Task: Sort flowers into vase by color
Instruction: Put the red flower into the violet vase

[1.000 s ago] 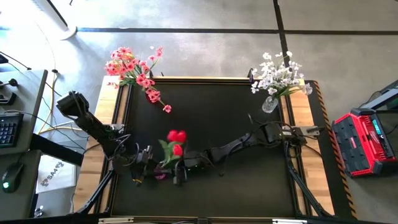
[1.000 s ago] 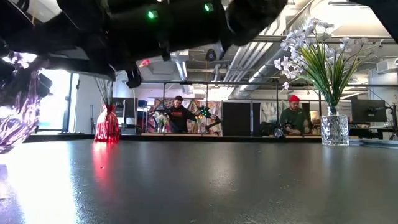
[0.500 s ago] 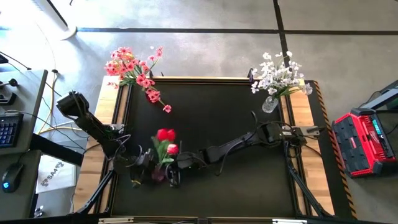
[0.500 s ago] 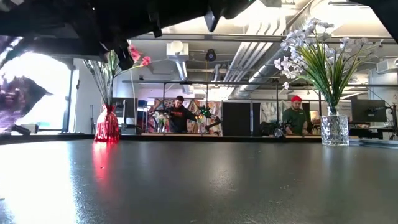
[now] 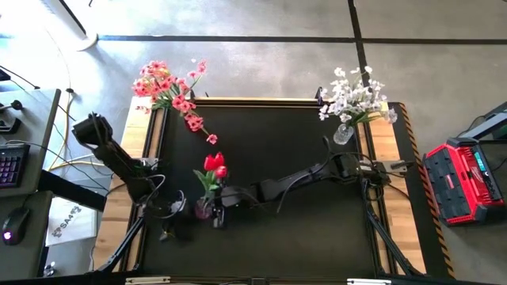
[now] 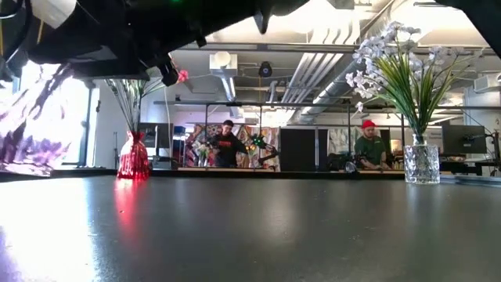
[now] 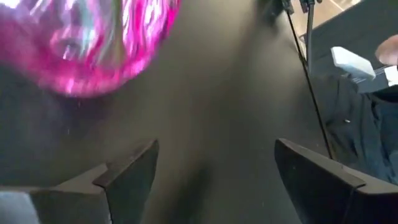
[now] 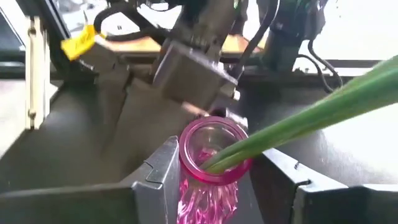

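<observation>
Looking down on the black tabletop [image 5: 301, 142], we see the right tool [image 5: 218, 212] stretched far across to the left-front part, set about a small pink glass vase [image 5: 203, 209]. Red tulip-like buds [image 5: 214, 164] stand up from that vase on green stems. In the right wrist view the vase's round pink mouth [image 8: 214, 149] sits between the right tool's two dark fingers [image 8: 158, 180], which stand on either side of it, and a green stem [image 8: 311, 112] slants into the opening. We cannot tell whether those fingers press on the glass or only stand close beside it.

The left tool [image 5: 170, 212] is just beside the vase, on its left. Its own wrist view shows its fingers [image 7: 134, 174] spread wide apart with only bare tabletop between them; the pink vase [image 7: 93, 43] appears blurred off to one side, outside the gap. So the left tool is open and holds nothing.

At the tabletop's far-left corner, pink clustered blossoms [image 5: 166, 87] fan out from a red vase [image 6: 133, 157]. At the far-right corner, small white blossoms [image 5: 352, 95] stand in a clear glass vase [image 6: 421, 163]. Two people [image 6: 227, 145] appear in the room beyond.
</observation>
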Available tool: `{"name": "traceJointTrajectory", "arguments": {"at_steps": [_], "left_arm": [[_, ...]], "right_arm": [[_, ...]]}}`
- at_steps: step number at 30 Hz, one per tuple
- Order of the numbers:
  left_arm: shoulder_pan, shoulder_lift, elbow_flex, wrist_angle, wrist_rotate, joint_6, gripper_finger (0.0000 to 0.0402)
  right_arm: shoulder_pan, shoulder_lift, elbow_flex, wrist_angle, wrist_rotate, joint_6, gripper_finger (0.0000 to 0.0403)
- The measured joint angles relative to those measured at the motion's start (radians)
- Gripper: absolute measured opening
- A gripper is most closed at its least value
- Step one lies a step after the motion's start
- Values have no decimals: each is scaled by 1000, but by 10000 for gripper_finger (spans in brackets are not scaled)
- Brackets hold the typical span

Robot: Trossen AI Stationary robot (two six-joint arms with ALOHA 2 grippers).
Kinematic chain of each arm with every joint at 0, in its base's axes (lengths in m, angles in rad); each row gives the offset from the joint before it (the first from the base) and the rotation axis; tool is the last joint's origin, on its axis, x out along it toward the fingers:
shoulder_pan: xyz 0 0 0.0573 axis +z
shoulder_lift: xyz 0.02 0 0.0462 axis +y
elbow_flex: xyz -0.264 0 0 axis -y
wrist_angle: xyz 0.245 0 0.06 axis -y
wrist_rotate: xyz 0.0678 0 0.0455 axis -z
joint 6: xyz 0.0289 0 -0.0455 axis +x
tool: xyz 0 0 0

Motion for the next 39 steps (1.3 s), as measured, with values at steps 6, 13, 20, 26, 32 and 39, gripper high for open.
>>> {"name": "traceJointTrajectory", "arguments": {"at_steps": [6,13,20,26,32,39], "left_arm": [[-58,-156,-6,-141,-79,-36,305],[-73,-398,-5,-166,-160,109,305],[-72,-693,169,-705,-147,213,305],[-72,-818,349,-1180,-272,174,305],[-71,-863,391,-1305,-389,155,305],[-71,-862,391,-1318,-437,155,305]], "right_arm": [[10,0,41,-94,14,-17,138],[10,3,40,-84,9,-25,138],[10,63,116,-36,-25,-107,138],[9,151,239,-108,-60,-129,138],[9,200,326,-179,-59,-131,138],[10,201,328,-188,-49,-171,173]]}}
